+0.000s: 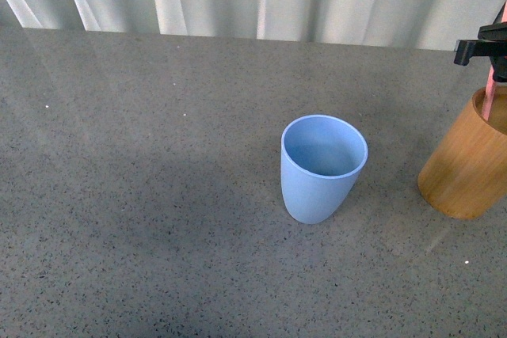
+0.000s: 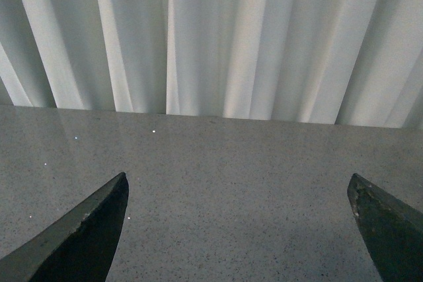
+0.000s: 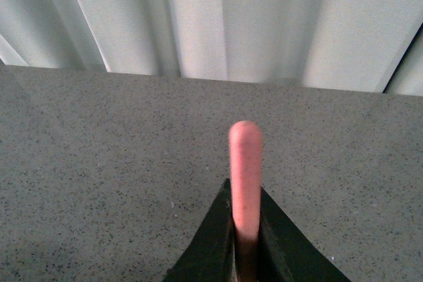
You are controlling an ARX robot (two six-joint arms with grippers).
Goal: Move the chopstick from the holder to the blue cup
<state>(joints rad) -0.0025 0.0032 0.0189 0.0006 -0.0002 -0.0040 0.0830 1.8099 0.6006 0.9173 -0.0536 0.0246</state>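
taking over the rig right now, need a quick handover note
Left hand: open, empty, over bare table.
Right hand: shut on the chopstick, above the holder.
The chopstick's lower end is in the holder. The blue cup stands upright and empty, left of the holder in the front view.
Done: the grasp.
Left: lift the chopstick clear, carry it over, and release it into the blue cup.

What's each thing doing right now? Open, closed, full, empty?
blue cup: upright, empty.
holder: standing, chopstick inside.
chopstick: lower end in the holder, pinched near its top.
right gripper: fingers shut on the chopstick.
left gripper: fingers wide open, holding nothing.
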